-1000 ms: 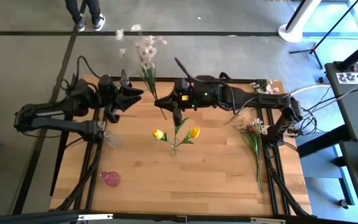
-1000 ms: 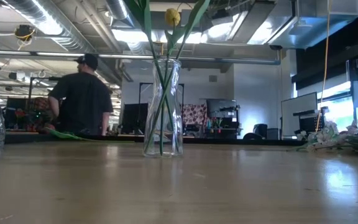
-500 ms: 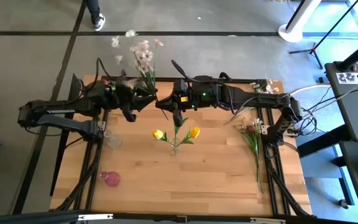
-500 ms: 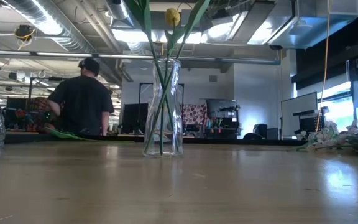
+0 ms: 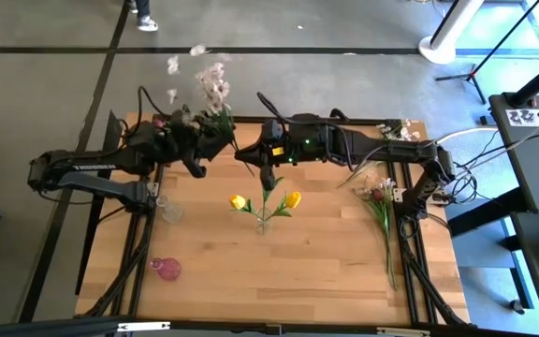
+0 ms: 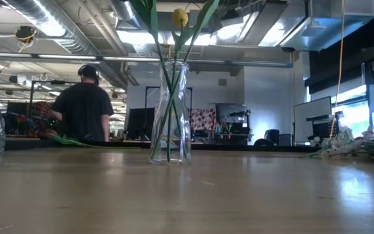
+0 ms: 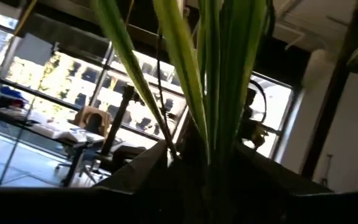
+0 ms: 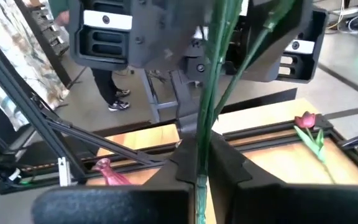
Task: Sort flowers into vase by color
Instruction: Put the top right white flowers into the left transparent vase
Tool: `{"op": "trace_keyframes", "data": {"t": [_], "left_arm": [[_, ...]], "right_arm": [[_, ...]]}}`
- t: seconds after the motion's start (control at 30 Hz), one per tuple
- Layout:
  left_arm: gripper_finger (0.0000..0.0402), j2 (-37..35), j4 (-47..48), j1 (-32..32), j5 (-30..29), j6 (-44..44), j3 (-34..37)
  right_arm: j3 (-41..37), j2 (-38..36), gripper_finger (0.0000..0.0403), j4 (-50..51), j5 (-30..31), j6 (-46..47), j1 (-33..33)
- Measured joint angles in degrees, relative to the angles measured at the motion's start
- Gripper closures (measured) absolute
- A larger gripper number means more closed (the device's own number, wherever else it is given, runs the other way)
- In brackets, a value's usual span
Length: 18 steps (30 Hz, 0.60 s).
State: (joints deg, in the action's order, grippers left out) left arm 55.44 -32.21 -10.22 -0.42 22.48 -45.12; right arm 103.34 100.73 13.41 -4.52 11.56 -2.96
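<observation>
While the right gripper pinches the white-pink spray's stem at the table's far edge, the left gripper stands spread around it mid-handover; next it must close before right releases.

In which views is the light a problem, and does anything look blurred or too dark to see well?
Left wrist view: bright windows behind leave the green stems and the fingers in dark silhouette. Low view: ceiling lamps glare above the glass vase, and the near table is soft. Right wrist view: the stems close to the lens are blurred. High view: even light, with no strong shadows.
</observation>
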Motion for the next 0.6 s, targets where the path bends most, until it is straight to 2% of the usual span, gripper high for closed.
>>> {"op": "trace_keyframes", "data": {"t": [0.13, 0.2, 0.27, 0.33, 0.43, 0.6], "left_arm": [[0.0312, 0.74, -0.06, -0.77, 1.13, 1.01, 0.00], [0.0362, 0.94, 0.39, -0.74, 0.98, 0.68, 0.01], [0.0387, 0.76, 1.79, -0.70, 1.09, -1.38, -0.23], [0.0389, -0.45, 10.13, -0.74, 1.31, -5.53, -2.58], [0.0393, -3.32, 27.90, -0.68, -1.02, -10.89, -8.53], [0.0397, -10.37, 51.01, 2.21, -3.42, -12.46, -15.54]], "right_arm": [[0.01, 0.00, 0.0365, 0.71, -1.54, -1.83, -0.15], [-0.01, 0.00, 0.0341, 1.51, -1.52, -4.72, -0.13], [-0.01, 0.00, 0.0307, 2.15, -1.54, -7.60, -0.09], [-0.12, -0.50, 0.0266, 2.82, -1.16, -10.10, -0.06], [-0.12, -2.15, 0.0201, 3.57, 0.35, -16.83, -0.06], [-0.03, -5.61, 0.0118, 3.60, 4.72, -21.63, -0.02]]}}
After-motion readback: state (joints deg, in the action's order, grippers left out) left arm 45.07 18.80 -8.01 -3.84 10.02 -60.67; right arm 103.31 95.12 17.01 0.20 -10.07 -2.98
